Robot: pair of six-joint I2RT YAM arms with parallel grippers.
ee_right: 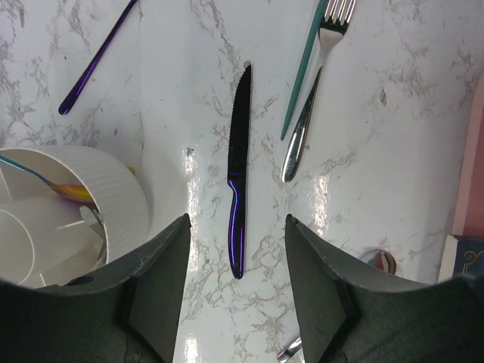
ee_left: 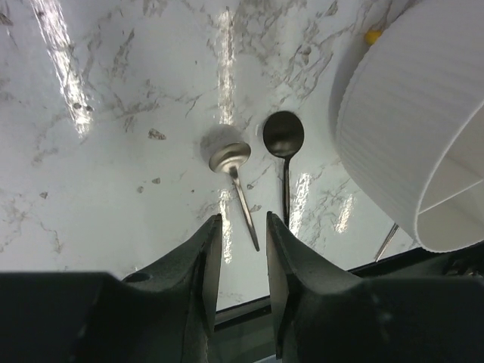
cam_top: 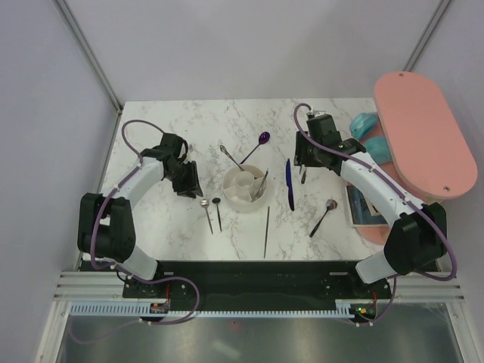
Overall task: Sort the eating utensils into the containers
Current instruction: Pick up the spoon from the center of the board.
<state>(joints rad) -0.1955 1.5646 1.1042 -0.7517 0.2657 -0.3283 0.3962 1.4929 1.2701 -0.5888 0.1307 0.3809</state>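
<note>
A round white plastic holder [ee_left: 393,113] with a finely ribbed outer wall stands in the middle of the glossy, grey-veined marble worktop [cam_top: 197,121]. Inside it are a central cup and ring sections cut by thin dividers. A slim metal utensil [cam_top: 262,183] leans in the right-hand section.

Just left of the holder, a silver spoon [ee_left: 229,159] and a matte black spoon [ee_left: 283,134] lie side by side, round bowls toward the far side. The left gripper [ee_left: 243,221] hangs by the spoons' bowls, its dark fingers narrowly parted and empty.

Right of the holder lies a dark blue knife [ee_right: 238,151] with a serrated edge. The right gripper [ee_right: 236,225] is above it, fingers spread wide and holding nothing. Beside the knife are a silver fork [ee_right: 306,121] and a thin teal stick [ee_right: 302,76]. A purple spoon [cam_top: 259,142] lies beyond the holder, and a straight black stick [cam_top: 266,231] lies nearer. A smooth pink oval board [cam_top: 423,136] sits at the right.
</note>
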